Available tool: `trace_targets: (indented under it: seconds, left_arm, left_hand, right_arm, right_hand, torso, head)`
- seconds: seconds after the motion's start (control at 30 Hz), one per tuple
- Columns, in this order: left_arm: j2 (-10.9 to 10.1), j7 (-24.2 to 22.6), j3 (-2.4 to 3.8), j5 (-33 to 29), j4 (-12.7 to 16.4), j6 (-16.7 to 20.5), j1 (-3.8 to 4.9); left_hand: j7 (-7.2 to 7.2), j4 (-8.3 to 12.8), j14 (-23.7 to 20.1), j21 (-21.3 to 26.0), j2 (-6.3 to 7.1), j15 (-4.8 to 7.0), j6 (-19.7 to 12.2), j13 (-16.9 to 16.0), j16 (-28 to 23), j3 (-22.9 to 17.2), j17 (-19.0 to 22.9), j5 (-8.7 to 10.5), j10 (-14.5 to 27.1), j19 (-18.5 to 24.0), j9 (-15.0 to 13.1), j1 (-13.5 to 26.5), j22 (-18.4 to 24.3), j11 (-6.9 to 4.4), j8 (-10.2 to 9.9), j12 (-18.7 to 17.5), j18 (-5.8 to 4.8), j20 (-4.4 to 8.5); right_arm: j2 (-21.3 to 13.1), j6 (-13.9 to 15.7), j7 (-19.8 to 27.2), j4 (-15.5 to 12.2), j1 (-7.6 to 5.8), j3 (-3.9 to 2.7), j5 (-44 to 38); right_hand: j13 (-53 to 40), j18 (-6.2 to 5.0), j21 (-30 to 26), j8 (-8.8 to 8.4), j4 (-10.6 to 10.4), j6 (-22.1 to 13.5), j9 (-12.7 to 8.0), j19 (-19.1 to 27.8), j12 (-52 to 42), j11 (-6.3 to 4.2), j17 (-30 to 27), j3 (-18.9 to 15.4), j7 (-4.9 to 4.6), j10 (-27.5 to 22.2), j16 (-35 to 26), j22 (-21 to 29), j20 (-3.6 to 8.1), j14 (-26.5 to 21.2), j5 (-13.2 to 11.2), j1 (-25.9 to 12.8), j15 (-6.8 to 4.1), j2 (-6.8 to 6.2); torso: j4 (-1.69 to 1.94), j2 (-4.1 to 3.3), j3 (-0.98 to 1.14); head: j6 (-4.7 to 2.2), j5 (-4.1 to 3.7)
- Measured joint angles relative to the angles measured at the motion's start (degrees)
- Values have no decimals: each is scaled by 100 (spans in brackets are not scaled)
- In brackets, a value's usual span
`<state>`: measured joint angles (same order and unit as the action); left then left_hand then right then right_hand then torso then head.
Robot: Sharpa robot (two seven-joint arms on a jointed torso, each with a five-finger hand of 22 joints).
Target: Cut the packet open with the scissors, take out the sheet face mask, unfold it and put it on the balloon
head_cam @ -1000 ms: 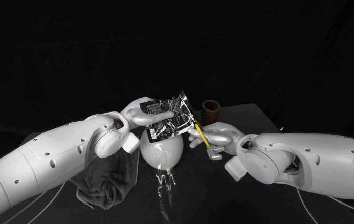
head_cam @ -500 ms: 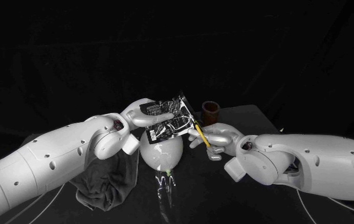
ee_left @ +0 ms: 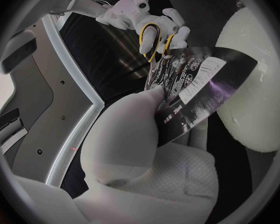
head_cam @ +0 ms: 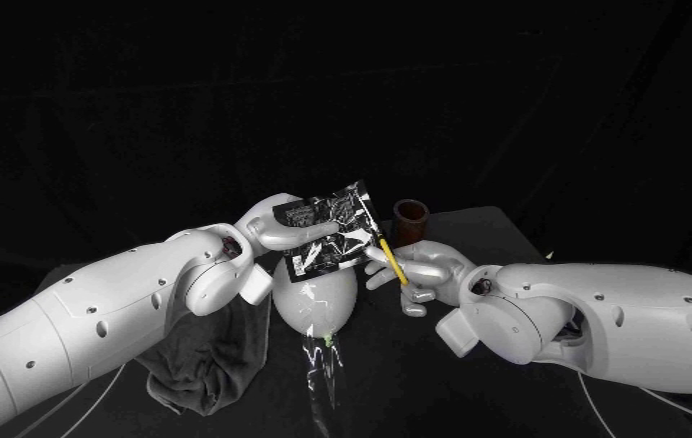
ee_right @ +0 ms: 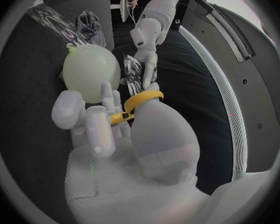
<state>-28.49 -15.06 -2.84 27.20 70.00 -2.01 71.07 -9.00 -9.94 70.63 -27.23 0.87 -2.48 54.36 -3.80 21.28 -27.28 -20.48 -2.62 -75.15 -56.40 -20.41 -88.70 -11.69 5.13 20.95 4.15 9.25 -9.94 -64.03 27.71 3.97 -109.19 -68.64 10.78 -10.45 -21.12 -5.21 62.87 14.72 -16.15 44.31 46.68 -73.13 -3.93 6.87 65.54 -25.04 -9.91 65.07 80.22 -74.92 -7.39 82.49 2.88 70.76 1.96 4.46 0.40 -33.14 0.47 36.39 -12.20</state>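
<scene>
Head view, packet: the packet (head_cam: 329, 230) hangs tilted in the air, just above the balloon (head_cam: 317, 298).
Head view, left hand: the left hand (head_cam: 281, 220) pinches the packet at its left side.
Head view, right hand: the right hand (head_cam: 418, 270) grasps the yellow-handled scissors (head_cam: 391, 262) at the packet's right edge. Whether the blades already bite, I cannot tell.
Head view, surroundings: a brown cup (head_cam: 413, 220) stands behind and a dark cloth (head_cam: 209, 358) lies beside the balloon.
Left wrist view, grip: the thumb and a finger clamp one edge of the glossy packet (ee_left: 190, 92). The scissors (ee_left: 154, 41) are at its far end.
Right wrist view, scissors: fingers pass through the yellow loops (ee_right: 140, 97). The blades point toward the packet (ee_right: 135, 72), which is near the balloon (ee_right: 90, 72).
Handling, my judgement: the packet looks light, thin and slippery, and it probably bends under the blades. It is better to hold it firmly on the sealed border, near the cutting line. The mask inside is probably soft and tears easily.
</scene>
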Motion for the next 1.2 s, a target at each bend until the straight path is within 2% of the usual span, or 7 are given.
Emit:
trace_targets:
  seconds: [0.23,0.5,0.57,0.67,0.83,1.1,1.2]
  left_arm:
    - [-1,-54,0,186,46,172,-1]
    - [-2,-103,8,366,92,303,5]
    - [-2,-115,8,404,103,328,5]
    - [-2,-131,8,452,109,354,5]
    - [-3,-156,7,529,114,387,5]
    - [-11,-194,6,630,103,439,4]
    - [-11,-206,6,655,99,456,4]
  left_hand:
    - [-2,0,0,0,1,-1,-1,0,0,0,0,0,0,0,0,1,0,0,0,0,-1,0]
    - [-3,0,-1,0,4,-2,-3,0,0,0,-9,0,1,0,0,4,-7,1,0,0,-2,0]
    - [-3,0,-1,-23,5,-2,-3,0,0,0,-10,0,1,0,0,4,-8,1,0,0,-2,0]
    - [-3,0,-1,-27,5,-3,-3,0,0,0,-14,0,1,0,0,5,-12,1,0,0,-2,0]
    - [-2,0,-3,-27,5,-5,-4,0,0,0,-14,0,1,0,0,5,-13,1,0,0,-2,0]
    - [-2,0,-10,-27,7,-12,-6,1,0,0,-20,0,1,21,0,7,-19,1,-3,0,-3,21]
    - [-1,0,-10,-27,21,-12,-7,1,0,0,-20,0,1,21,0,22,-19,1,-4,0,-3,21]
  right_arm:
    - [60,5,17,31,-8,-5,3]
    - [144,25,21,124,-96,-5,25]
    - [161,48,26,149,-114,-8,39]
    - [177,90,31,183,-138,-13,60]
    - [183,155,34,230,-160,-18,80]
    - [147,214,14,258,-175,-19,81]
    - [140,225,4,258,-178,-19,73]
  right_hand:
    - [68,0,219,0,0,-41,-9,-102,0,9,260,0,-41,-11,106,1,-51,55,0,0,51,0]
    - [175,1,564,57,0,-10,-12,-337,-121,21,556,0,-72,69,289,-1,-56,128,0,35,0,34]
    - [173,2,693,129,0,147,-7,-422,-224,-17,639,0,-3,179,322,-2,-24,157,0,118,-16,117]
    - [94,5,900,285,37,471,27,-563,-444,-119,766,3,171,297,390,-2,84,163,0,212,-154,210]
    - [4,40,1002,392,43,695,41,-655,-585,-286,842,9,303,464,391,-3,177,164,0,291,-253,289]
    - [-280,72,1165,610,76,1063,168,-765,-883,-344,922,9,517,523,422,-2,334,178,0,385,-326,430]
    - [-369,87,1178,635,76,1102,205,-771,-925,-353,922,9,545,532,422,0,381,183,0,382,-354,468]
  torso:
    - [0,-1,2]
    - [-3,-1,2]
    - [-3,-1,2]
    - [-3,-1,2]
    - [-1,-2,2]
    - [0,-1,-1]
    - [0,-1,-1]
  head:
    - [-13,12]
    - [-25,1]
    - [-27,1]
    - [-28,-1]
    - [-28,-3]
    - [-27,-4]
    - [-27,-4]
